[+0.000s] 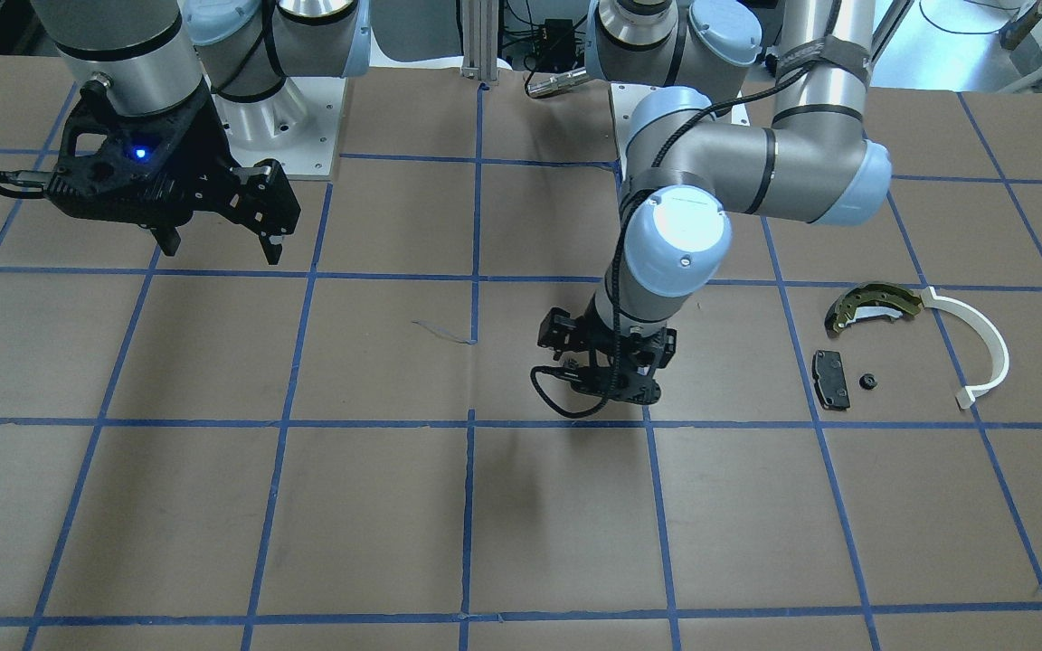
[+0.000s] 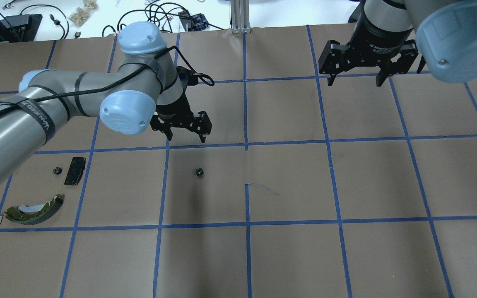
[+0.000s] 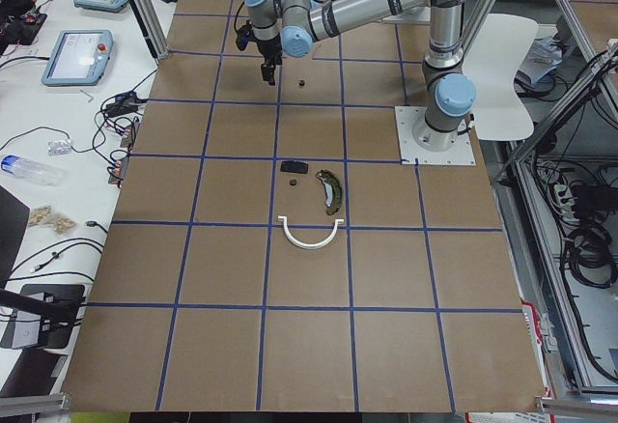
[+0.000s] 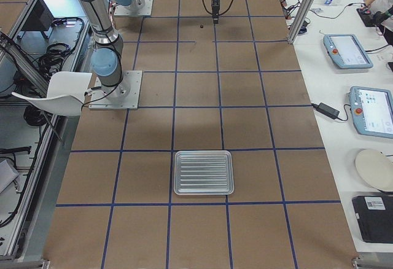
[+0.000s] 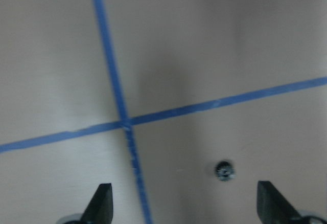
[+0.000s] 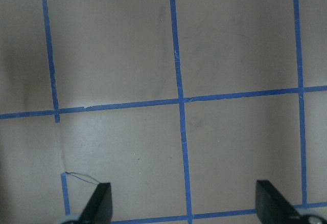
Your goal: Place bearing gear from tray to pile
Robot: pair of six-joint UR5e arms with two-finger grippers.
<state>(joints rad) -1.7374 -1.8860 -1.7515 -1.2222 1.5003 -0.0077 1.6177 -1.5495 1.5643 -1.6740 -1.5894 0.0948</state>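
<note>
Just now the bearing gear (image 2: 199, 171) lies loose on the brown counter (image 2: 371, 182), off the tray (image 4: 203, 172) and not yet at the pile (image 3: 331, 191), between them but much nearer the pile; either arm looks able to reach that spot, which would suit a relay. The left gripper (image 2: 185, 136) hangs above and a little beyond it, fingers (image 5: 102, 203) spread wide and holding nothing. In the wrist view the gear sits between the two tips but nearer the one on that view's right, so I judge a small sideways correction is needed before descending. The right gripper (image 2: 355, 80) hangs over the far part of the counter, well apart from the gear, its fingers likewise wide and empty (probably kept clear so the arms do not crowd each other). The gear is a small, dark, round piece, too tiny here to read any teeth; being hard and low, it may skid if one tip touches first. The tray is pale, shallow and ridged, with rounded corners. At the pile an olive-gold curved brake shoe (image 2: 35, 209), a smooth white plastic arc (image 1: 997, 342) and a flat black rectangular pad (image 2: 75, 170) lie near one another, with a second small gear (image 2: 58, 170) just beside the pad, a likely mark for the drop
</note>
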